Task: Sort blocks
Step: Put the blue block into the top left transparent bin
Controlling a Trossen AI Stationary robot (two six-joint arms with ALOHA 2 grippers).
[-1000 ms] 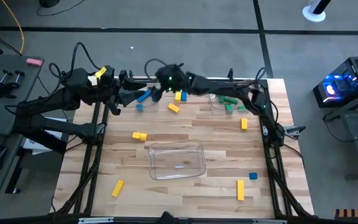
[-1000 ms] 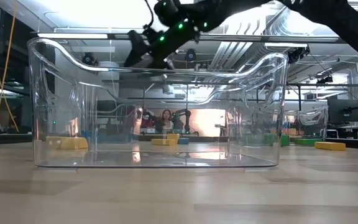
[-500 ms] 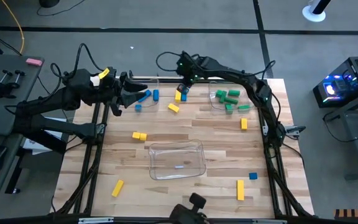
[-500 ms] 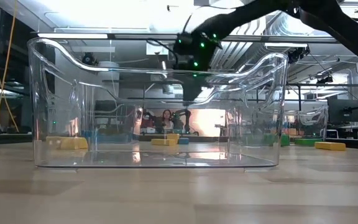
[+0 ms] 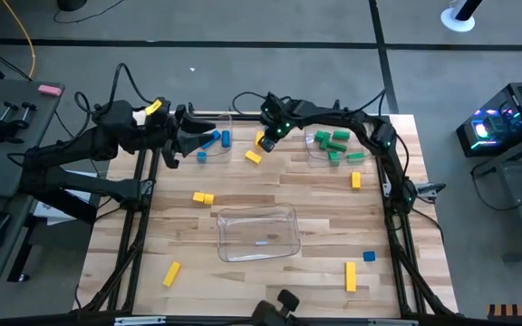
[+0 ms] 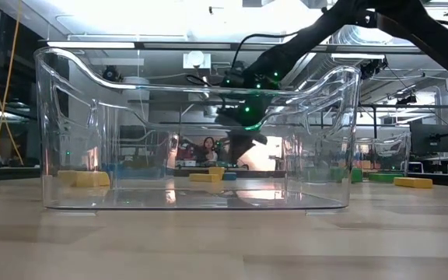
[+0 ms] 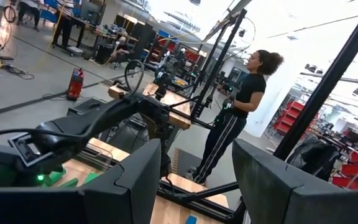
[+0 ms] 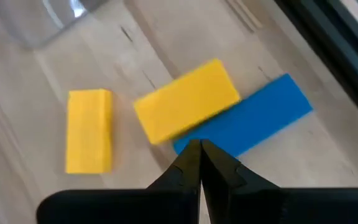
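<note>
Left gripper (image 5: 191,138): fingers apart, holding nothing, parked at the table's far left edge.
Far-left bin (image 5: 216,116): clear, three blue blocks (image 5: 217,139) inside.
Loose blocks near it: yellow ones (image 5: 253,157) on the wood.
Right gripper (image 5: 265,142): fingertips (image 8: 199,163) pressed together, empty, just over a yellow block (image 8: 187,109) touching a blue bar (image 8: 244,124).
Centre bin (image 5: 258,232): clear, no blocks in it.
Far-right bin (image 5: 319,143): green blocks (image 5: 333,138) heaped inside.
Near edge: yellow bars (image 5: 350,276) and a blue cube (image 5: 368,257) on the table (image 5: 315,195).
</note>
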